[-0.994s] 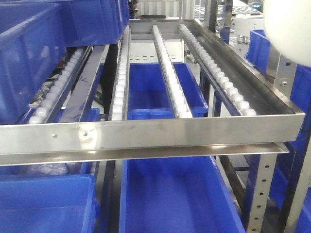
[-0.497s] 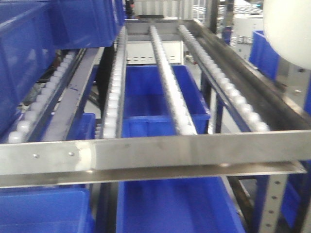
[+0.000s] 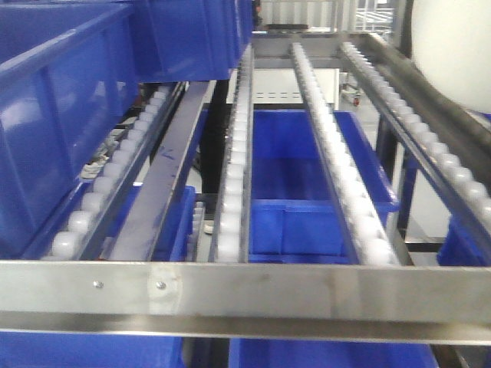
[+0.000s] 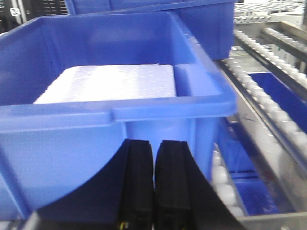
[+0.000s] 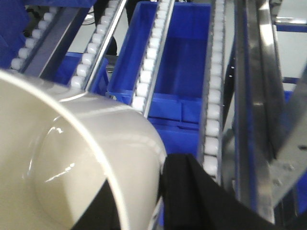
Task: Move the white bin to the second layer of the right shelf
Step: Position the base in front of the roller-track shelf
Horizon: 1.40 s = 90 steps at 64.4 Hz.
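Looks like a warehouse or factory storeroom — sloped steel rack level with white roller tracks, blue plastic crates left and below.

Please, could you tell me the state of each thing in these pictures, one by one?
white bin: held up by its wall, empty, not yet on the rollers.
right gripper: shut on the white bin.
left gripper: shut, holding nothing.
right shelf second layer: sloped, no bin on its tracks.
upper blue crate: resting on the left rollers, white material inside.
lower blue crate: under the tracks, looks empty.
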Each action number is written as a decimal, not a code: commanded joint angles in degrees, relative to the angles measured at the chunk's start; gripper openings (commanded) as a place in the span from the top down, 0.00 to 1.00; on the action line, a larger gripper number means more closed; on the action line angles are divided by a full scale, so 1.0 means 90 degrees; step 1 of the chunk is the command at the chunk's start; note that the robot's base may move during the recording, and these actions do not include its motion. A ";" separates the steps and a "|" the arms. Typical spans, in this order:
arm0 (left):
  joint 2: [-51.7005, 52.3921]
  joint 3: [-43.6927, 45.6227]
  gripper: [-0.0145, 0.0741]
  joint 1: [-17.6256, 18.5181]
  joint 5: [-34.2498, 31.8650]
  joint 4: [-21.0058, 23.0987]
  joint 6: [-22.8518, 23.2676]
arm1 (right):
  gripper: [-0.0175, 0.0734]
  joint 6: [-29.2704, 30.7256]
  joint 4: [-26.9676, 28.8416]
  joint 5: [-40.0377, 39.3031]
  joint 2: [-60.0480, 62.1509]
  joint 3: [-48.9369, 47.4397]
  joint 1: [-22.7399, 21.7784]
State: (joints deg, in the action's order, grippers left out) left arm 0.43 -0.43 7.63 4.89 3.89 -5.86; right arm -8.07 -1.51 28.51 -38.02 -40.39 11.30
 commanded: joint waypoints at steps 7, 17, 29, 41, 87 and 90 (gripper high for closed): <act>0.0089 -0.0234 0.74 0.0018 -0.0543 0.0038 0.0017 | 0.75 0.0000 -0.0004 -0.0608 0.0004 -0.0199 -0.0025; 0.0089 -0.0234 0.74 0.0018 -0.0543 0.0038 0.0017 | 0.75 0.0000 -0.0004 -0.0608 0.0004 -0.0199 -0.0025; 0.0089 -0.0234 0.74 0.0018 -0.0543 0.0038 0.0017 | 0.75 0.0000 -0.0004 -0.0614 0.0004 -0.0199 -0.0025; 0.0089 -0.0234 0.74 0.0018 -0.0543 0.0038 0.0017 | 0.75 0.0000 -0.0004 -0.0614 0.0004 -0.0199 -0.0025; 0.0089 -0.0234 0.74 0.0018 -0.0543 0.0038 0.0017 | 0.75 0.0000 -0.0004 -0.0614 0.0004 -0.0199 -0.0025; 0.0089 -0.0234 0.74 0.0018 -0.0543 0.0038 0.0017 | 0.75 0.0000 -0.0004 -0.0614 0.0004 -0.0199 -0.0025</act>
State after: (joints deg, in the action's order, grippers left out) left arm 0.43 -0.43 7.63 4.89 3.89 -5.86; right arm -8.07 -1.51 28.51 -38.02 -40.39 11.30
